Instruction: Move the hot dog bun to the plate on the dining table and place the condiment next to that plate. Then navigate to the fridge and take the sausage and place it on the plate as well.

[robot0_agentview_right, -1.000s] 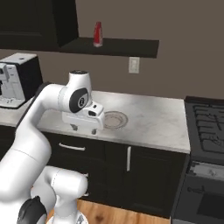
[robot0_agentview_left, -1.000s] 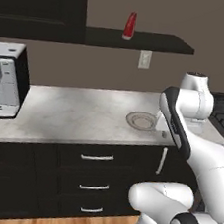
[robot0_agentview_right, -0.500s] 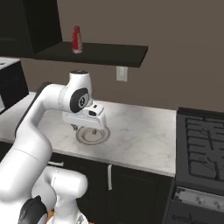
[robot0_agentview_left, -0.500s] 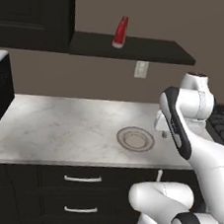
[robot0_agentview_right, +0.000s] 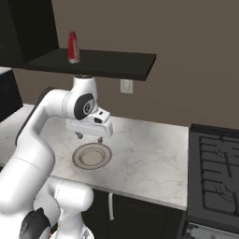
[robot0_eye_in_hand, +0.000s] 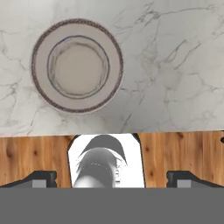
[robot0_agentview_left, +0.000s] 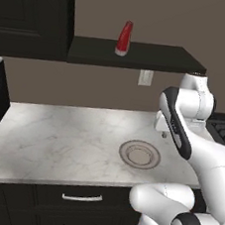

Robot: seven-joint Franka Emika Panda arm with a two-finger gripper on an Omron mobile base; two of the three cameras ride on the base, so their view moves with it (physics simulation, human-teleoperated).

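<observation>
Condiment [robot0_agentview_left: 124, 38] is seen upright on the dark shelf [robot0_agentview_left: 141, 54], high above the beige plate [robot0_agentview_left: 139, 154]. Beside that plate the gripper [robot0_agentview_right: 89, 137] is held wide and empty, probably for transit.

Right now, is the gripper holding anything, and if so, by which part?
Nothing is held. The gripper is open with empty space between its fingertips, hovering above the marble counter beside the beige-grey plate.
</observation>
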